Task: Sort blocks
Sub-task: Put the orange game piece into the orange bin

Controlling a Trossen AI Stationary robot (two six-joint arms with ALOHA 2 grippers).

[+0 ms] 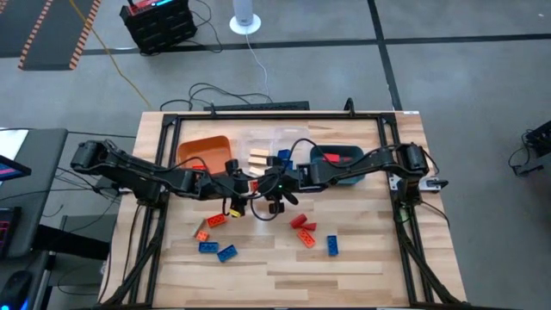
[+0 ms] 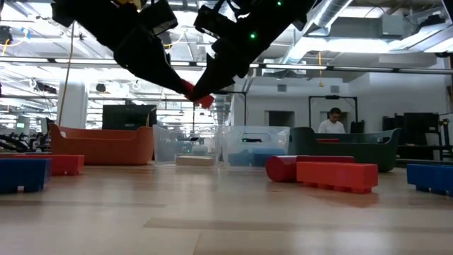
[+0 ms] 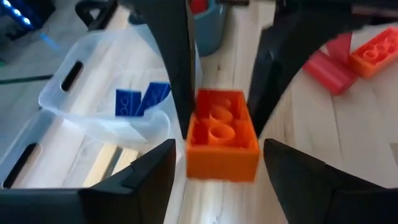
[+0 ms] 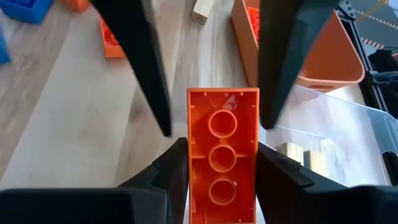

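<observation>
An orange studded block [image 4: 222, 124] hangs in mid-air between my two grippers, above the table's middle [image 1: 256, 183]. My right gripper [image 4: 222, 146] is shut on it. My left gripper [image 3: 219, 146] is open and faces it from the left. Its fingers [image 4: 149, 74] stand on either side of the block's free end, with a gap showing at each side. The low view shows the block [image 2: 202, 99] well above the table. Other blocks lie loose on the near half of the table: red [image 1: 217, 220], orange [image 1: 306, 239] and blue [image 1: 226, 253]. My right gripper pinches the orange block between its two fingers, on the block's long sides near one end [image 4: 194, 177]. The fingers come at a slant from the table's right and lie along the block. Its hollow underside faces the right wrist camera. The block is lifted clear and sticks out toward my left gripper.
Four trays stand in a row on the far side of the grippers. These are an orange tray [image 1: 205, 151], a clear tray [image 1: 258, 142] with tan blocks [image 1: 258, 157], a clear tray with blue blocks [image 3: 140, 102], and a teal tray [image 1: 344, 164] with a red block [image 1: 331, 158]. A person [image 2: 333, 122] stands far behind the table.
</observation>
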